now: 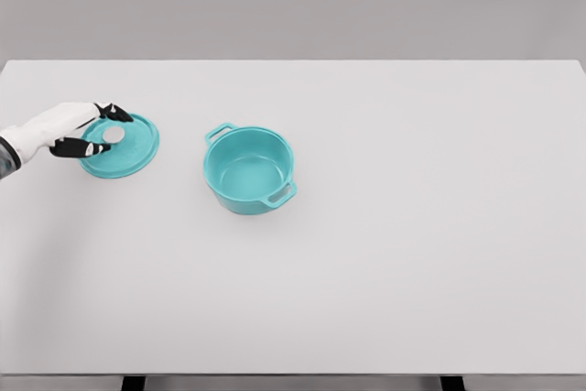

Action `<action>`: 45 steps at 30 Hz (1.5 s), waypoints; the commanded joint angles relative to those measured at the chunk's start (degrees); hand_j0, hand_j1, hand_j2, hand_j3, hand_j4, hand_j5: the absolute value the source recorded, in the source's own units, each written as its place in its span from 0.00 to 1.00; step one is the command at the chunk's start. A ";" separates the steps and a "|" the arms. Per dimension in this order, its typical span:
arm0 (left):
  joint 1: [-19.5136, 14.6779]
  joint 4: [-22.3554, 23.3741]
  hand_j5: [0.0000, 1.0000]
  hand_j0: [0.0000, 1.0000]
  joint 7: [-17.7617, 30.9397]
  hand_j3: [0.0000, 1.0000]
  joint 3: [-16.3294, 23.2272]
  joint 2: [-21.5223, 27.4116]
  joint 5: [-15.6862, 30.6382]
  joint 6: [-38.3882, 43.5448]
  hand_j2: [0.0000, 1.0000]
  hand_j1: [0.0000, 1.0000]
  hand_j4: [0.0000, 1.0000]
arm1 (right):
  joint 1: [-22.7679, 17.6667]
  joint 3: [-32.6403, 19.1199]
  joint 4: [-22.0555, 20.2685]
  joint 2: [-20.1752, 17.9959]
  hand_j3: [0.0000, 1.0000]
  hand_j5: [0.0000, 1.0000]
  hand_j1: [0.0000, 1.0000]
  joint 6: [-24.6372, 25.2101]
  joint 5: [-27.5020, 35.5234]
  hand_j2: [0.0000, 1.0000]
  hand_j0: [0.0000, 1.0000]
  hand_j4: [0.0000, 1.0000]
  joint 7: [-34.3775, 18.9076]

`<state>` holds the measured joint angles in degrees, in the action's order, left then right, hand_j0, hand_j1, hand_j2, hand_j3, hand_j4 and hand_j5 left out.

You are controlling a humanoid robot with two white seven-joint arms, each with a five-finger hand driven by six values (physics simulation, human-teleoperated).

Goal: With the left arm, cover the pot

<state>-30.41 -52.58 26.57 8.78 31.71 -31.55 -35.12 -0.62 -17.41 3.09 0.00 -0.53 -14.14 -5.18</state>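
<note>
A teal pot point(249, 169) with two side handles stands uncovered on the white table, left of the middle. Its teal lid point(122, 146) lies flat on the table to the pot's left, with a pale round knob point(113, 135) at its centre. My left hand point(97, 129) reaches in from the left edge over the lid. Its dark fingers are spread on either side of the knob, one above and one below, without closing on it. The right arm does not show.
The white table point(412, 226) stretches wide to the right and front of the pot. Its far edge runs along a grey wall, and its front edge lies near the bottom of the view.
</note>
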 commanded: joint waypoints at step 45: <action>0.00 0.20 0.49 0.49 -0.03 0.49 -0.17 0.02 0.08 0.12 0.49 0.49 0.49 | -0.09 0.00 0.07 0.00 1.00 1.00 1.00 0.00 -0.01 1.00 1.00 1.00 -0.01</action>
<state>-30.41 -52.21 26.55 8.85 31.46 -32.16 -35.13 -0.70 -17.41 3.10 0.00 -0.53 -14.15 -5.18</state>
